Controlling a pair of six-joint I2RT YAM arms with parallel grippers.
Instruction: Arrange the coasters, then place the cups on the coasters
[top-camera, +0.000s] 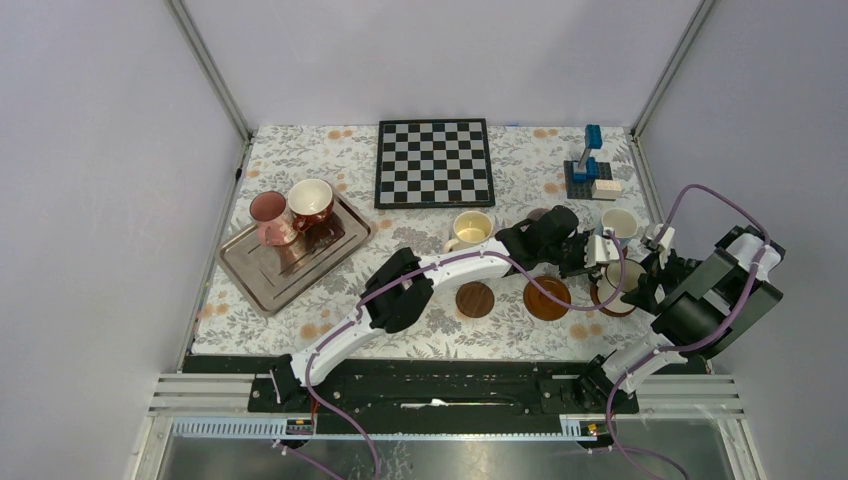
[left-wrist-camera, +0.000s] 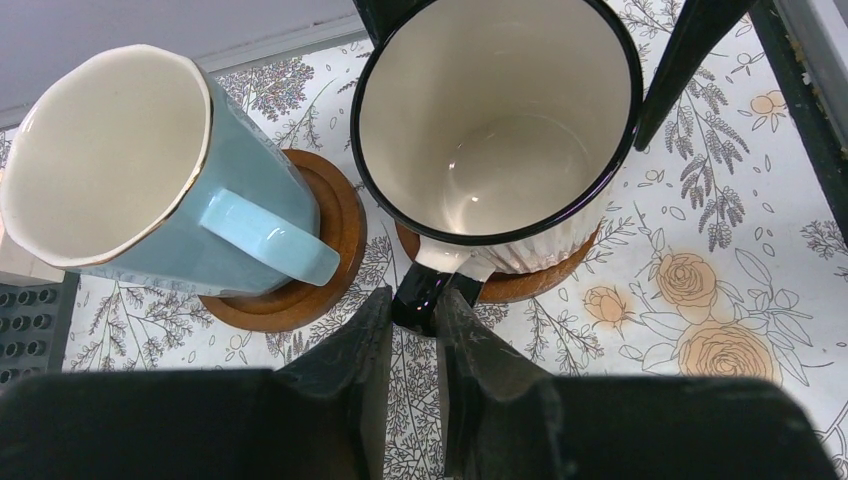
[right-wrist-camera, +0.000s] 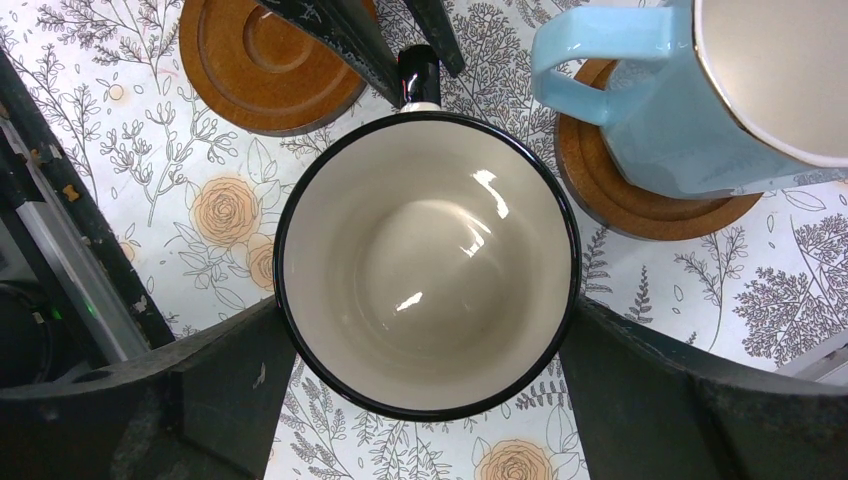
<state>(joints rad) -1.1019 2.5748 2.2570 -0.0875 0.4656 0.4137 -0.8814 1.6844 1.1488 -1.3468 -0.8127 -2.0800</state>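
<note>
Left gripper (left-wrist-camera: 415, 302) was clamped on the black handle (left-wrist-camera: 422, 288) of the white mug (left-wrist-camera: 500, 130). Its fingers (left-wrist-camera: 350, 345) pinched the handle from both sides with only a narrow gap. The left arm was stretched across to the right side of the table (top-camera: 440, 335).

The white mug was upright and empty, sitting on a coaster (left-wrist-camera: 535, 282) whose edge showed under its base.

Right gripper (right-wrist-camera: 428, 312) was spread wide and straddled the same mug from above, one finger on each side of the body. Couldn't tell whether the pads touched the mug wall.

Blue mug (left-wrist-camera: 130, 170) was just beside the white one, upright on the second coaster (left-wrist-camera: 320, 250), with its handle toward the left gripper. The two mugs were close but apart.

An empty coaster (right-wrist-camera: 250, 80) lay just beside the white mug on the handle side. The dark coaster (top-camera: 475, 298), smaller, sat next to it further left, also bare.

Yellow mug (top-camera: 472, 230) was on the table behind those two, not on any coaster.

Pink mug (top-camera: 268, 218) and red mug (top-camera: 311, 203) stood together on the tray (top-camera: 275, 285) at far left, well apart from the coasters.

A chessboard (top-camera: 434, 162) lay at the back centre. A blue block stack (top-camera: 588, 160) stood at the back right, near the blue mug.
</note>
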